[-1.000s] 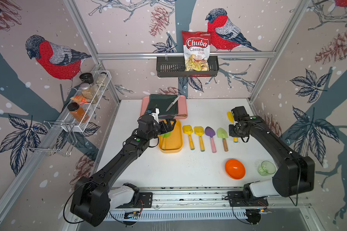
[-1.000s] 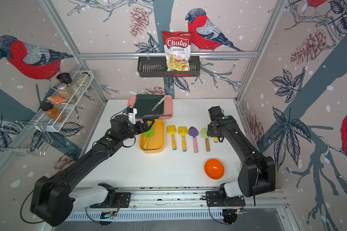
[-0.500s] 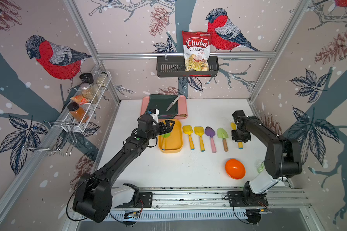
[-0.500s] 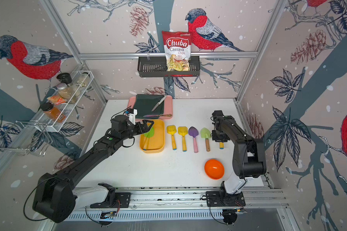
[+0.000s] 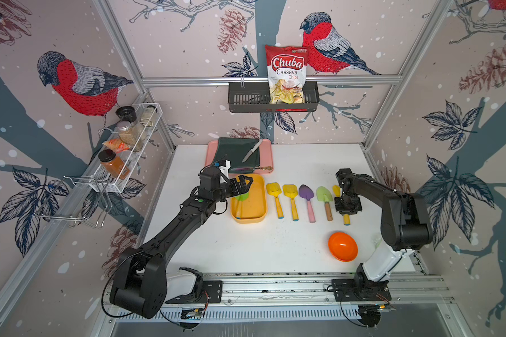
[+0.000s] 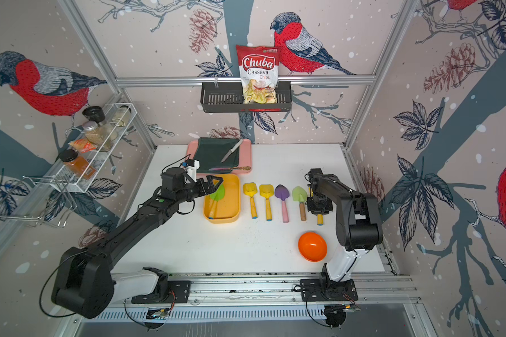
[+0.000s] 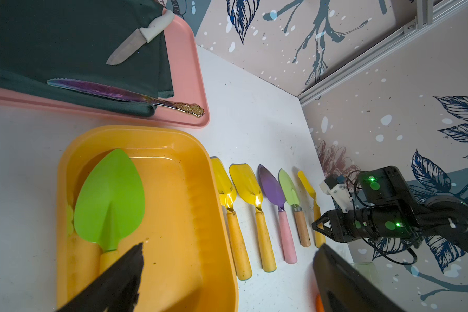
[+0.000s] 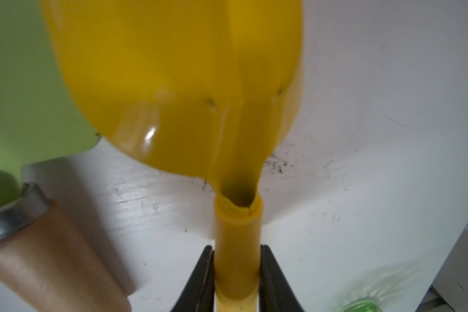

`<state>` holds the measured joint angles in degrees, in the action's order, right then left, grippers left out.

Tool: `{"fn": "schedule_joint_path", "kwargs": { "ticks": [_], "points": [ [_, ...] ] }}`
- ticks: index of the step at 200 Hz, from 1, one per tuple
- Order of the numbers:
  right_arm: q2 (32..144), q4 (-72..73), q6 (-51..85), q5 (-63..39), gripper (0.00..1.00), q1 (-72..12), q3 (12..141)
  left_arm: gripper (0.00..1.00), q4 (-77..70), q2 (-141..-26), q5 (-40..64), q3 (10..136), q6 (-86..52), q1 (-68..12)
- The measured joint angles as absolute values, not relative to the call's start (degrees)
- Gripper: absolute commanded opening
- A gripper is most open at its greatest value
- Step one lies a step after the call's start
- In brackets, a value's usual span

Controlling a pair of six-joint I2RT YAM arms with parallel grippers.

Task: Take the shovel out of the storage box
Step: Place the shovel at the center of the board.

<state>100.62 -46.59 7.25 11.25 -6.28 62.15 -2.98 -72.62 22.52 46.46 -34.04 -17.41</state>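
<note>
While left jaws gape above, green shovel (image 7: pixel 110 197) in storage box (image 7: pixel 173 229)

Walls (image 5: pixel 187 35) papered with red-breasted birds (image 5: pixel 82 87), pine cones (image 5: pixel 231 29) and dark leaves (image 5: pixel 453 125) stand at the back and both sides, joined by aluminium rails (image 5: pixel 187 81). A white desk (image 5: pixel 246 248) lies below. A black basket (image 5: pixel 246 100) hangs at the back, a white wire rack (image 5: pixel 108 183) at the side.

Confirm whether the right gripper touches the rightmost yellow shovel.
Touching. The right wrist view shows the right gripper closed on the rightmost yellow shovel, both fingers flush against its handle.
</note>
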Motion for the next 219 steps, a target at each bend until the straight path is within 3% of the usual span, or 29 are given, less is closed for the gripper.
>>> {"fn": "schedule_joint_path", "kwargs": {
  "ticks": [105, 161, 219],
  "points": [
    [102.06, -46.87, 7.49, 12.38, 0.37, -6.42, 62.59, 0.99, -1.78, -75.64, 23.88, 48.03, -32.62, -17.39],
    [100.86, -47.18, 7.92, 12.40, 0.40, -6.81, 62.87, 0.98, 3.57, -77.67, 23.66, 50.54, -32.08, -17.37],
    [89.45, -48.58, 9.26, 15.68, 0.42, -7.62, 65.80, 0.86, 19.33, -82.06, 11.53, 60.34, -28.38, -23.59]
  ]
}}
